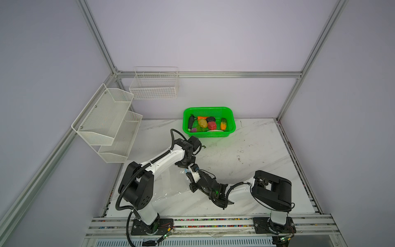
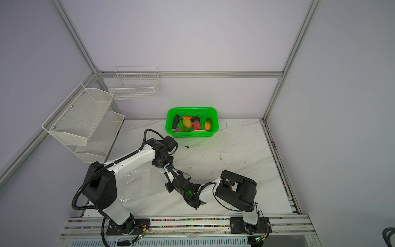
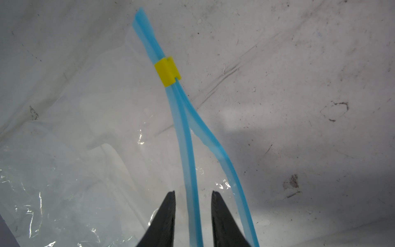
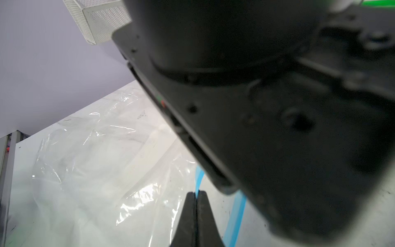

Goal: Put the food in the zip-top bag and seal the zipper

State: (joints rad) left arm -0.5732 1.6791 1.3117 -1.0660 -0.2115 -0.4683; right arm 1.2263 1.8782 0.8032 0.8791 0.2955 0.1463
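The zip-top bag (image 1: 168, 193) lies clear and crinkly on the marble table under my left arm, also seen in the right wrist view (image 4: 89, 162). Its blue zipper (image 3: 184, 128) splits into two strips below the yellow slider (image 3: 167, 71). My left gripper (image 3: 193, 192) is open, with one strip running between the fingers, untouched. My right gripper (image 4: 196, 192) is shut on the other blue strip (image 4: 198, 179). Both grippers meet at the bag's open mouth. The food (image 1: 208, 124) lies in the green basket (image 1: 209, 108): yellow potato (image 1: 202, 123), red pepper (image 1: 212, 125), carrot, eggplant.
Two white mesh shelves (image 1: 106, 122) and a wire basket (image 1: 154, 85) hang on the left and back walls. A small dark green scrap (image 1: 204, 147) lies on the table in front of the green basket. The left wrist body (image 4: 277, 107) fills much of the right wrist view.
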